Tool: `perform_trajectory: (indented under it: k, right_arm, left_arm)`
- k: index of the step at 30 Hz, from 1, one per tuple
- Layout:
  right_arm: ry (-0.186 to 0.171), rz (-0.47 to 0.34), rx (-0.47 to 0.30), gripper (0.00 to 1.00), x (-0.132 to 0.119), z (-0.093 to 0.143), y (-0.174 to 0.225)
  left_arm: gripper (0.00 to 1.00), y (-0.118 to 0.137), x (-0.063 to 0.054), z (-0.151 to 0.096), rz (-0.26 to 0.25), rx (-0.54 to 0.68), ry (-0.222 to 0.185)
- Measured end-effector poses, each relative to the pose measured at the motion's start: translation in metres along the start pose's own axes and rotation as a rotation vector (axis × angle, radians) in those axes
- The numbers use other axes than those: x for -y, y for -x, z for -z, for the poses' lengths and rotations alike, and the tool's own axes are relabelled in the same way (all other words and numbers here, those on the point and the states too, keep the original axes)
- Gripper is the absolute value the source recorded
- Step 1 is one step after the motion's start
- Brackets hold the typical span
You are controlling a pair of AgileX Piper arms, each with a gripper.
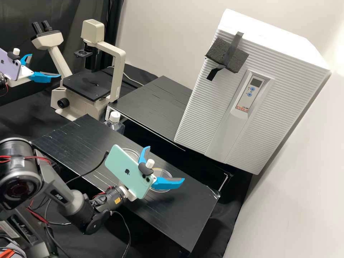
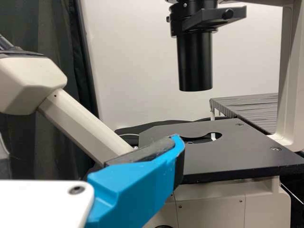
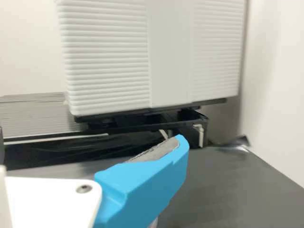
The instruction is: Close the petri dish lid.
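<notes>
Presently, the right claw (image 1: 166,163), its two blue fingers spread wide and gripping nothing, hangs over a long black bench (image 1: 193,215) in the laboratory. Seen past those fingers, a clear, round petri-dish piece (image 1: 165,173) lies on the bench. A second clear, round piece (image 1: 132,152) lies near it, partly hidden by a mint-green phone (image 1: 123,171) mounted on the right arm; which is the lid cannot be told from here, but the two are apart. The left claw (image 1: 46,65), also parted wide and empty, is held up before a cream microscope with a black stage (image 1: 87,86), well apart from the dish pieces. Behind the bench stands a clear, white-capped bottle (image 1: 114,122), and beyond its far end is a white, ribbed cabinet (image 1: 209,107) with a small control panel.
</notes>
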Motion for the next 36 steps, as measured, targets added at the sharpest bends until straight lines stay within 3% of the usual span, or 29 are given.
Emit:
perform_trajectory:
  k: [6,14,24,36]
  right_arm:
    - [0.017,0.012,0.039,1.0,0.001,-0.008,0.012]
    - [0.031,0.033,0.013,1.0,0.004,-0.003,0.02]
    - [-0.003,0.066,0.066,1.0,0.01,-0.015,0.017]
    - [0.014,0.073,0.065,1.0,0.007,-0.021,0.019]
  left_arm:
    - [1.0,0.0,0.0,0.0,0.0,0.0,0.0]
    - [1.0,0.0,0.0,0.0,0.0,0.0,0.0]
    - [1.0,0.0,0.0,0.0,0.0,0.0,0.0]
    - [1.0,0.0,0.0,0.0,0.0,0.0,0.0]
